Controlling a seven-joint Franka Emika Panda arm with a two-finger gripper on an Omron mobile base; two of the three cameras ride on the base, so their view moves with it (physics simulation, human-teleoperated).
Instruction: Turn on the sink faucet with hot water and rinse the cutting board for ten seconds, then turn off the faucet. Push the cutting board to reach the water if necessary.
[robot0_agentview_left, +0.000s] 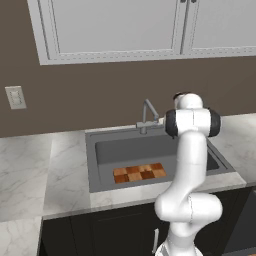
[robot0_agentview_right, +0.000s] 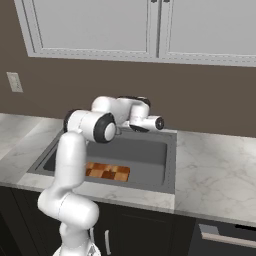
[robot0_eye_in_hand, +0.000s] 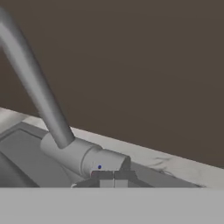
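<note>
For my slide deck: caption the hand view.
Shut gripper at the faucet lever end, sink rim beside it.

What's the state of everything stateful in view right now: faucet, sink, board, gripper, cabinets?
faucet: off, no stream from the spout
sink: dry-looking, board inside
cutting board: lying flat on the basin floor, near the front wall
gripper: jaws shut, empty, tips at the faucet's lever end
upper cabinets: doors closed
</note>
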